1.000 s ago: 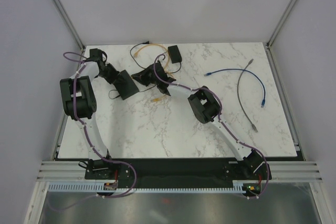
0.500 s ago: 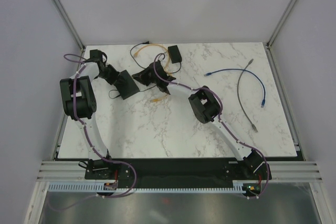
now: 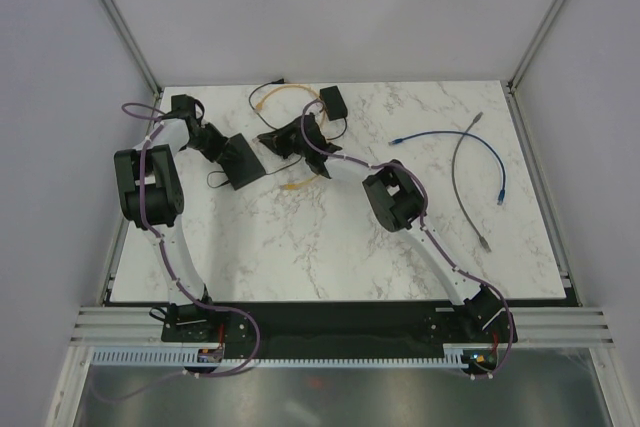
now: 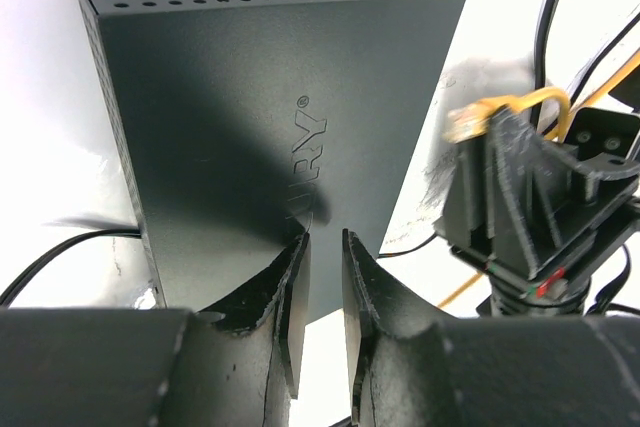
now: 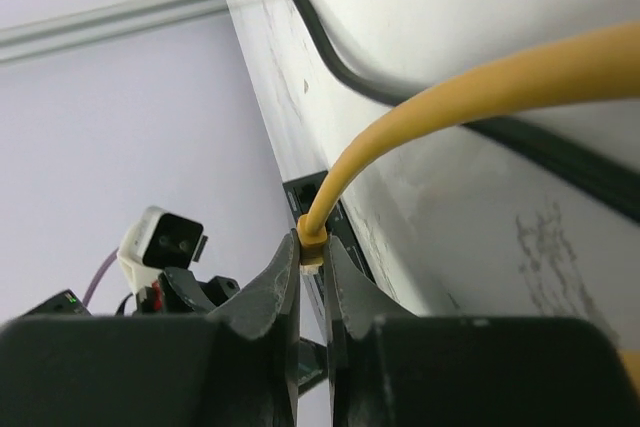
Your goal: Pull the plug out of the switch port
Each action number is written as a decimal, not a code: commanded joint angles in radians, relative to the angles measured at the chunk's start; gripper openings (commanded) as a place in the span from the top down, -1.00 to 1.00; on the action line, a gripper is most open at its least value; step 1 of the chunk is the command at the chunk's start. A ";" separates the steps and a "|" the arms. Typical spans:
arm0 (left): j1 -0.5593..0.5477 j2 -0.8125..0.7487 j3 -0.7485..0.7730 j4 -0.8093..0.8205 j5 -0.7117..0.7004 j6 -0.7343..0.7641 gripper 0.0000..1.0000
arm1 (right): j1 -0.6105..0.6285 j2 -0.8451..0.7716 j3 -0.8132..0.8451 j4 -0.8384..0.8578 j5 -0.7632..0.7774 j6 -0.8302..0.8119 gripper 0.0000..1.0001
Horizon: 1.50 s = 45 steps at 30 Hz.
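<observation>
yellow plug [image 5: 311, 249] pinched w/ right claw [image 5: 312, 265]; switch port obscured

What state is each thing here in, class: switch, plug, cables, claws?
switch, yellow plug out of it
yellow plug, free, held beside the switch
right claw, shut on the yellow plug
left claw, slightly open, tips on the switch
blue cable, loose, both ends free
grey cable, loose, both ends free

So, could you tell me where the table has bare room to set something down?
The table is bare near the front, between the left arm and right arm, and right of the grey cable. It is crowded at the back around the black box, yellow cable and adapter.
</observation>
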State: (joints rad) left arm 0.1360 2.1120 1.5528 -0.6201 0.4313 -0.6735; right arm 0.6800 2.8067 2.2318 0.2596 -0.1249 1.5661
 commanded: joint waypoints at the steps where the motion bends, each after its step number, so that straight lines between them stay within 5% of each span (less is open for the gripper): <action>1: -0.004 0.037 -0.048 -0.082 -0.097 0.051 0.43 | -0.031 0.043 0.041 -0.100 0.021 0.074 1.00; 7: -0.006 0.037 -0.027 -0.078 -0.059 0.069 0.43 | -0.034 0.013 -0.008 -0.027 -0.091 0.028 1.00; 14: -0.006 -0.047 -0.033 -0.078 -0.058 0.124 0.35 | -0.059 0.020 0.032 0.154 -0.418 -0.028 1.00; 21: -0.007 -0.204 -0.143 -0.076 -0.052 0.138 0.33 | -0.092 -0.010 0.118 0.475 -0.629 0.132 1.00; 32: -0.016 -0.382 -0.221 -0.075 -0.028 0.158 0.33 | -0.138 -0.248 -0.032 0.843 -0.765 0.354 1.00; 40: -0.015 -0.415 -0.246 -0.075 -0.028 0.158 0.33 | -0.241 -0.646 -0.390 0.700 -0.772 0.183 1.00; 44: -0.018 -0.412 -0.244 -0.075 -0.028 0.158 0.33 | -0.312 -0.864 -0.520 0.233 -0.722 -0.114 1.00; 45: -0.016 -0.411 -0.246 -0.075 -0.028 0.158 0.33 | -0.351 -0.897 -0.527 -0.039 -0.669 -0.284 1.00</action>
State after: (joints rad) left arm 0.1219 1.7317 1.3090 -0.6872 0.3950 -0.5552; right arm 0.3893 2.0460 1.7432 0.6849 -0.8669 1.6192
